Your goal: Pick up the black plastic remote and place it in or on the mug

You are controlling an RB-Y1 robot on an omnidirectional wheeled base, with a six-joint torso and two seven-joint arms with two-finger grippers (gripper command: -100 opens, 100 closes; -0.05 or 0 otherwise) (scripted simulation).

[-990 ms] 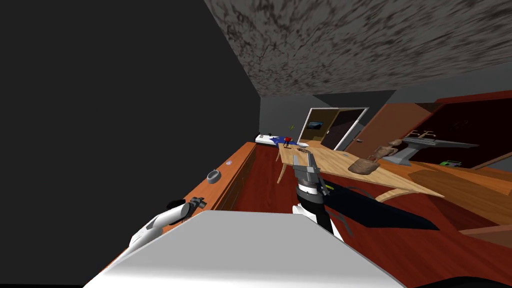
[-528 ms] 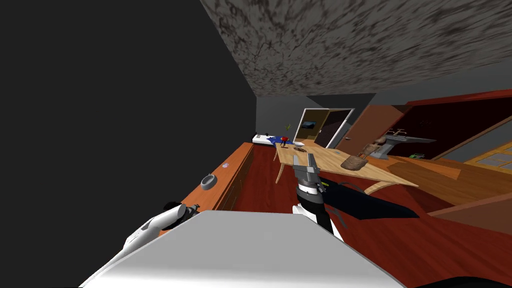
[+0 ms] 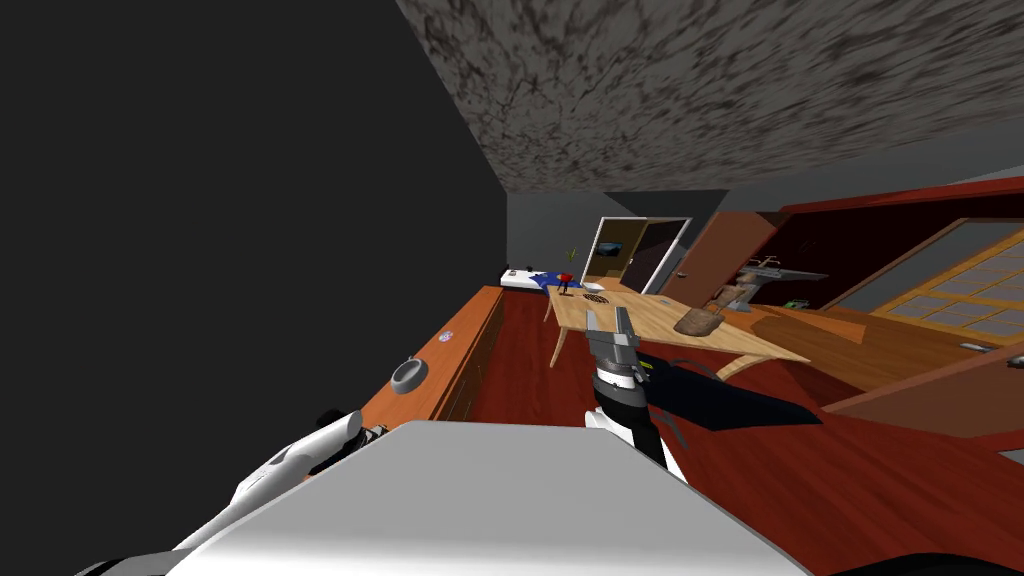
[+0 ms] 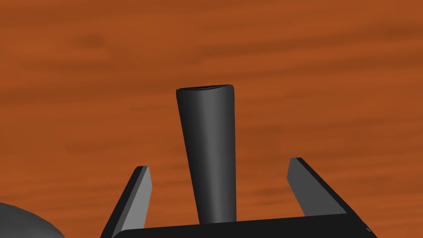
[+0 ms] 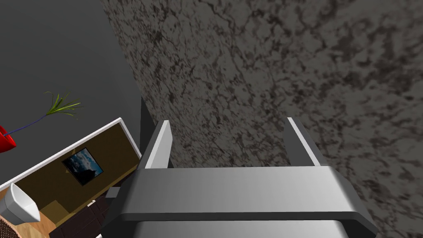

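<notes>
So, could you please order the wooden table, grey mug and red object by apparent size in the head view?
1. wooden table
2. grey mug, though it sits nearer the camera, so this rank is unsure
3. red object, far off

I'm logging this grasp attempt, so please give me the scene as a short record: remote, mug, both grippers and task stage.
remote: black remote, seen against the orange-brown wood of the sideboard
left gripper: left gripper open, one finger on each side of the remote, neither touching it
mug: grey mug, on the sideboard top, ahead of the left arm
right gripper: right gripper open, raised in front of the chest, holding nothing
task stage: remote not yet grasped
</notes>
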